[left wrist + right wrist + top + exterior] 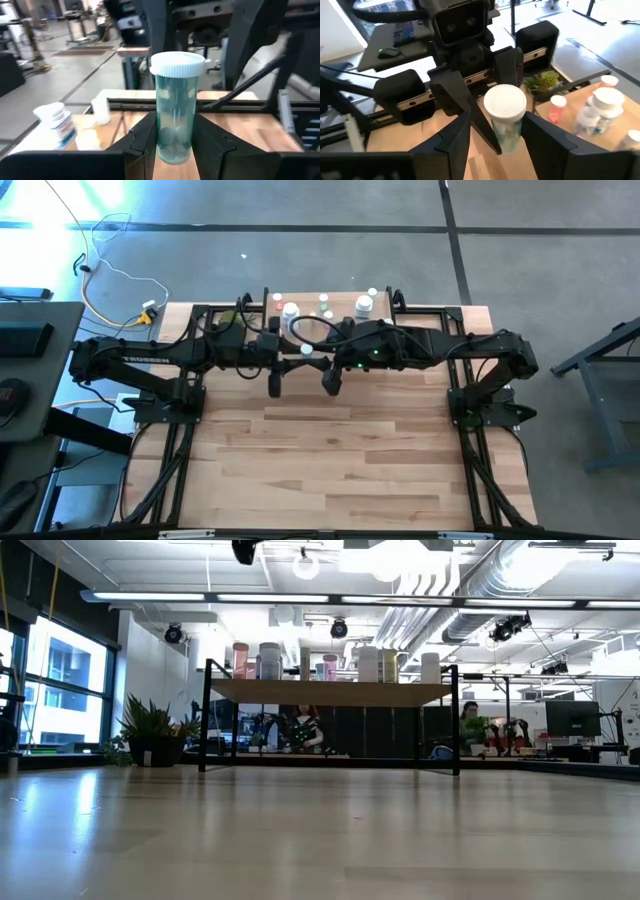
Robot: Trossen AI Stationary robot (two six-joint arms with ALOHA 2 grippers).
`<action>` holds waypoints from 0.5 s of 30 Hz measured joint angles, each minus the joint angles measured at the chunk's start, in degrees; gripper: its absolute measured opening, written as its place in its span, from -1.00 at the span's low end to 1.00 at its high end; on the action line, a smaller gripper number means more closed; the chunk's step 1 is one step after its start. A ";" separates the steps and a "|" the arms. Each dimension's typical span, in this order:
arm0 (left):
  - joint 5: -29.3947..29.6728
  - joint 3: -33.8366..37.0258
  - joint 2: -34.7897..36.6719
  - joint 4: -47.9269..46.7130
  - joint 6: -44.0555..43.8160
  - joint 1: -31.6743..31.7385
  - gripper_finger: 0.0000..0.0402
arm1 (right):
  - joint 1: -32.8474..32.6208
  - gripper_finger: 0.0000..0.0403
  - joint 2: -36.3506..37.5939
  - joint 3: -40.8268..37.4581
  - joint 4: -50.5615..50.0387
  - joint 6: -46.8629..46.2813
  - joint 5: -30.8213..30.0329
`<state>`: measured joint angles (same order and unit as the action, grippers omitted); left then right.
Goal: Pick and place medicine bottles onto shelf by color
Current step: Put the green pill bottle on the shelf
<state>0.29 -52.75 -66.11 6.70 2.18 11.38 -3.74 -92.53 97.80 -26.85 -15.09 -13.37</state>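
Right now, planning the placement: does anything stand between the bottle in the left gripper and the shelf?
Yes. The right gripper sits open around the green bottle held by the left gripper, and other bottles crowd the shelf.

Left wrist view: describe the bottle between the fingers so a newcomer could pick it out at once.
Over the table, just in front of the shelf, the bottle stands upright in the left gripper, the right gripper close by. It is see-through green with a white ribbed cap and pale tablets inside, unlike the opaque white labelled bottle behind it.
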 joint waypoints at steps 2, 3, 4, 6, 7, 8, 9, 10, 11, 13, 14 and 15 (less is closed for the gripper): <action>1.74 0.00 0.00 -0.59 0.02 0.45 -0.54 | 0.51 -0.16 0.02 0.00 -0.27 0.10 -0.67; 2.36 0.00 0.00 -0.86 0.04 0.73 -0.54 | 0.82 -0.16 0.03 0.00 -0.42 0.15 -0.78; 2.75 0.00 0.00 -1.16 0.01 1.05 -0.54 | 1.09 -0.16 0.04 0.00 -0.64 0.13 -0.87; 3.11 0.00 0.00 -1.55 0.01 1.70 -0.54 | 1.62 -0.16 0.07 0.00 -1.03 0.13 -0.93; 3.15 0.00 0.00 -1.62 0.01 2.02 -0.54 | 1.94 -0.16 0.07 0.00 -1.34 0.14 -0.79; 3.16 0.00 0.00 -1.60 0.01 2.29 -0.54 | 2.26 -0.16 0.07 0.00 -1.60 0.15 -0.71; 3.17 0.00 0.00 -1.59 0.01 2.58 -0.54 | 2.57 -0.16 0.07 0.00 -1.88 0.15 -0.71; 3.17 0.00 0.00 -1.55 0.01 2.82 -0.54 | 2.91 -0.16 0.07 0.00 -2.24 0.15 -0.69; 3.15 0.00 0.00 -1.56 0.01 3.03 -0.54 | 3.21 -0.16 0.07 0.00 -2.65 0.15 -0.68; 3.15 0.00 0.00 -1.60 0.04 3.59 -0.54 | 3.96 -0.16 0.07 0.00 -2.97 0.34 -0.71; 3.15 0.00 0.00 -1.70 0.04 3.85 -0.54 | 4.25 -0.16 0.07 0.00 -2.93 0.75 -0.73; 3.13 0.00 0.00 -1.94 0.07 4.19 -0.54 | 4.55 -0.16 0.07 0.00 -2.78 1.26 -0.74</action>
<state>3.42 -52.75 -66.11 4.77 2.25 15.57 0.81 -92.47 97.80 -29.62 -13.83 -14.11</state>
